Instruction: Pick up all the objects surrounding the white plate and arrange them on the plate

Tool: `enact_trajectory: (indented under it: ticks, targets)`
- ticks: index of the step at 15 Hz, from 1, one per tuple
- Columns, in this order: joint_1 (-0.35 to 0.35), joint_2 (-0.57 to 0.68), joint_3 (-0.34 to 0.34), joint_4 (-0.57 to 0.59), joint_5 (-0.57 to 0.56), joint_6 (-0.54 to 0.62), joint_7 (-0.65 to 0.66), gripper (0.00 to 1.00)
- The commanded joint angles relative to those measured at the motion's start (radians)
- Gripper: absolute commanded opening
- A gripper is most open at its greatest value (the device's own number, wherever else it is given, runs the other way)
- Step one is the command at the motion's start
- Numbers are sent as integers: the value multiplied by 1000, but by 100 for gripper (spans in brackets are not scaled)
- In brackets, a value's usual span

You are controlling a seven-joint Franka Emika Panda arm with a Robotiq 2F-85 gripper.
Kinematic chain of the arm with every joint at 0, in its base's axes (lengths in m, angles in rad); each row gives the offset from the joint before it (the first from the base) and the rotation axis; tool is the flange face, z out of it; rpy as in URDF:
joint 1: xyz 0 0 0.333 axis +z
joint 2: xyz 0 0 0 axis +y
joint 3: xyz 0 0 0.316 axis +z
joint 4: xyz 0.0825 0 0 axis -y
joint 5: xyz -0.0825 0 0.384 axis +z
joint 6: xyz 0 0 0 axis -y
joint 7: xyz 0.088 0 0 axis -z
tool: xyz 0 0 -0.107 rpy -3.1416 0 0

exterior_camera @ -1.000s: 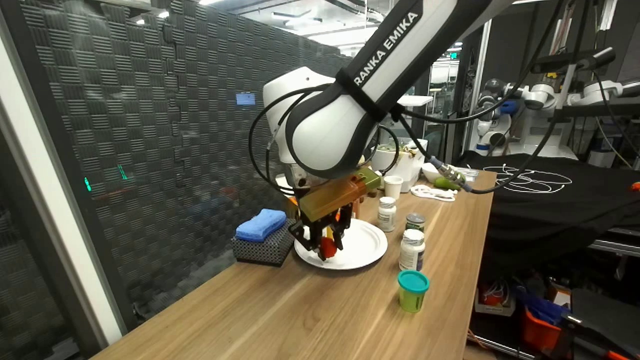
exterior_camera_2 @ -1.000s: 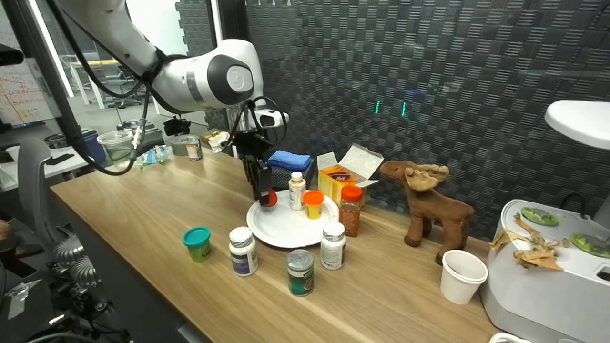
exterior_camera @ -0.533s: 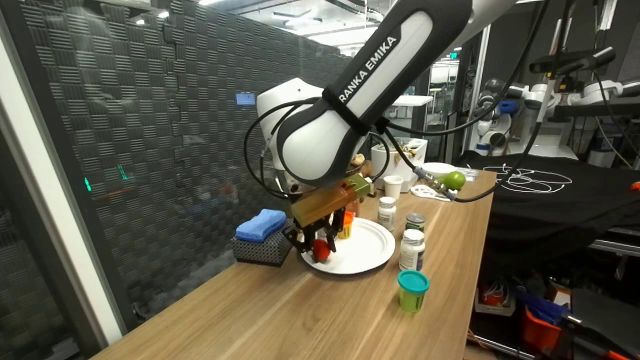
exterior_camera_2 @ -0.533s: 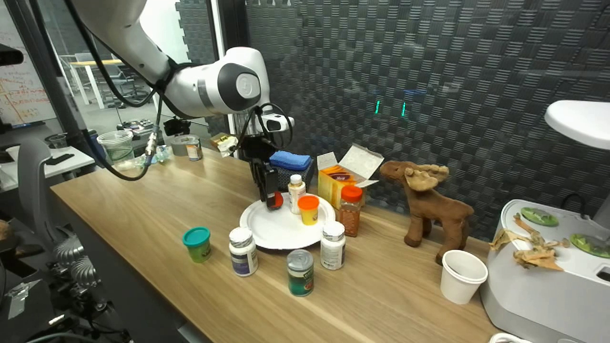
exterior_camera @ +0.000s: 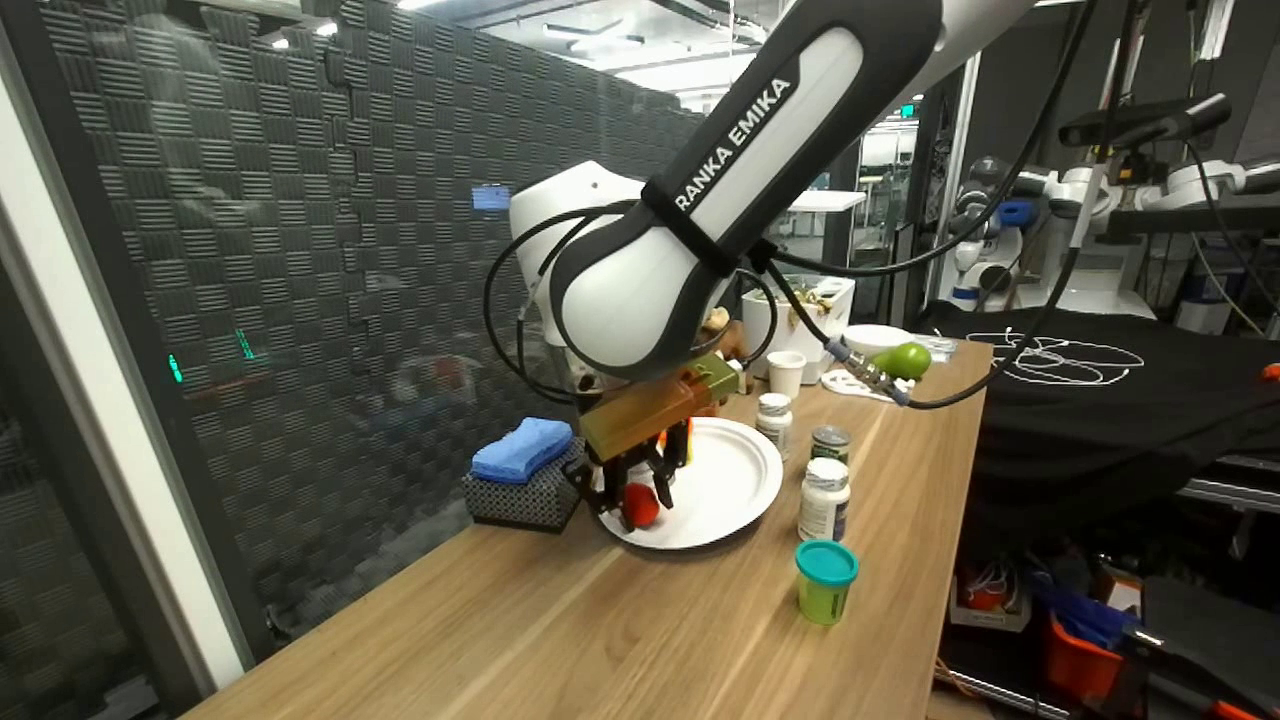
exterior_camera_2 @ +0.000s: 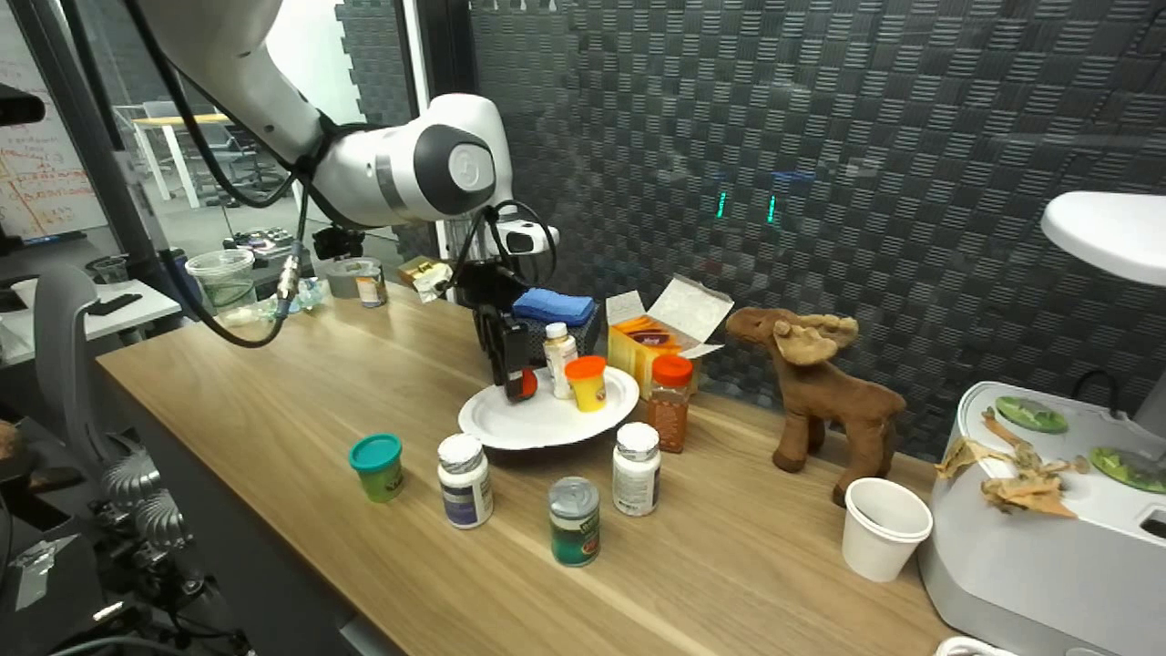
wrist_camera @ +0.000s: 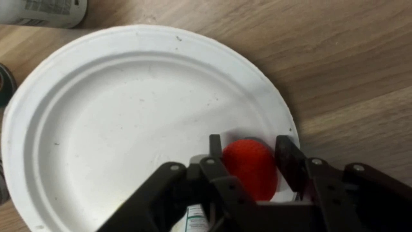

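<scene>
Wrist view: white bottle (wrist_camera: 42, 13) cut off top left; can (wrist_camera: 6, 84) cut by left edge; white plate (wrist_camera: 122, 112) clipped at bottom; gripper (wrist_camera: 248, 145) blurred, grip on red ball (wrist_camera: 252, 167) unclear. In an exterior view, yellow cup (exterior_camera: 690, 440) mostly behind gripper.

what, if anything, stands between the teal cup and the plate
Nothing visible stands between the teal cup and the plate; the nearest bottle is beside that path. The plate looks tilted, though, and the hand is near its rim, around the red item.
</scene>
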Motion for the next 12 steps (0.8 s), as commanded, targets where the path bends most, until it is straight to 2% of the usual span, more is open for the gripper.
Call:
enact_trajectory:
  ticks: [1, 3, 4, 9, 12]
  targets:
    - [29, -33, -12, -32, -20, 19, 31, 81]
    - [48, -67, -26, -56, -44, 31, 62, 97]
    - [58, -82, -34, -66, -61, 40, 87, 100]
    - [95, -210, -59, -172, -174, 97, 287, 100]
    - [89, -317, -38, -279, -200, 86, 419, 100]
